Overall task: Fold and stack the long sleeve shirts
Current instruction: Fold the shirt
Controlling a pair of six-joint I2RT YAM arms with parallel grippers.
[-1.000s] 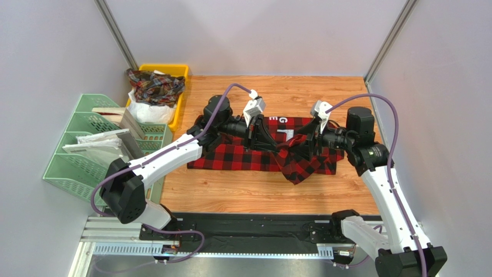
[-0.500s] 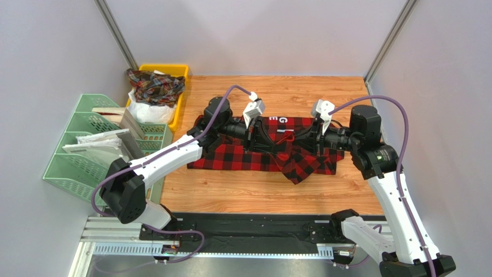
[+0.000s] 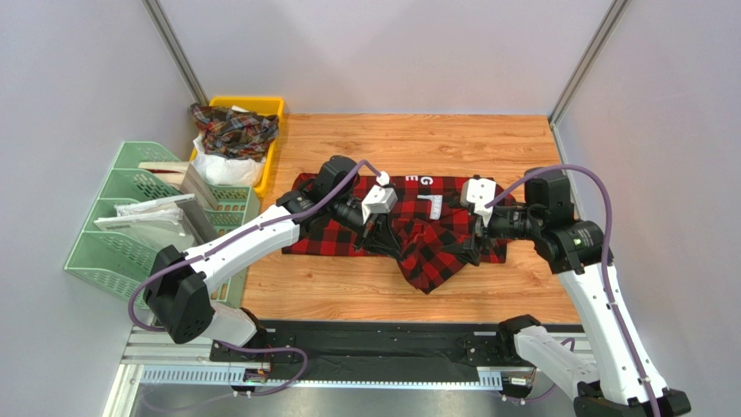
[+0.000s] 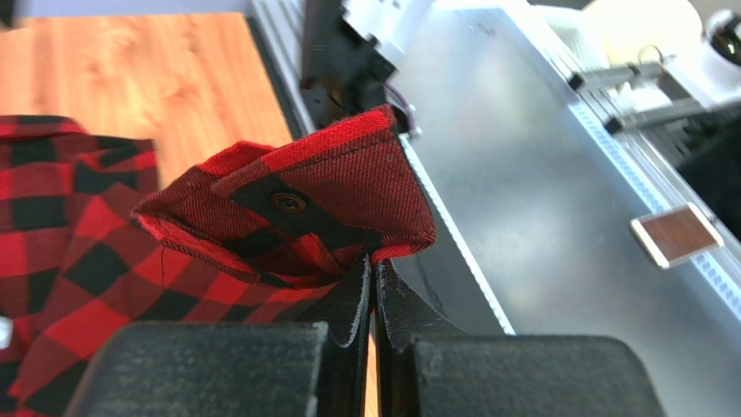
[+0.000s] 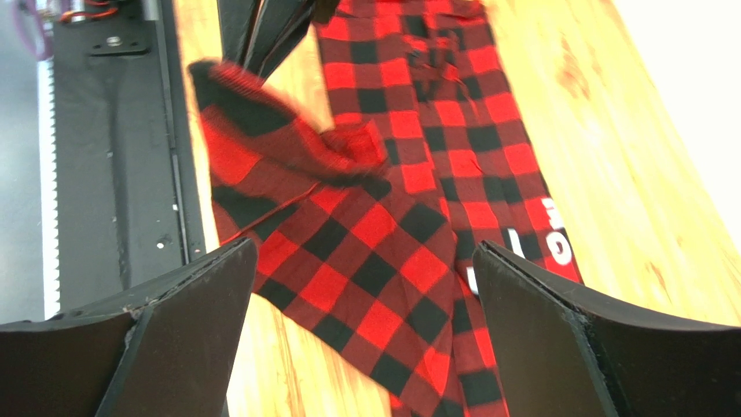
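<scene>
- L gripper (image 4: 372,291) clenched on the cuff (image 4: 348,174), held up off the table (image 3: 452,139).
- shirt (image 3: 335,238) lies flat mid-table, long axis left-right, between both arms.
- R gripper (image 5: 363,252) spread wide, empty, well above the shirt's right half, so it's the nearer arm there.

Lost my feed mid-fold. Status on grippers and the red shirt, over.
Left gripper shut on cuff of red shirt, lifted. Right gripper open over the cloth. Shirt half-spread, bunched at middle. Nothing blocking; yellow bin stands apart.
</scene>
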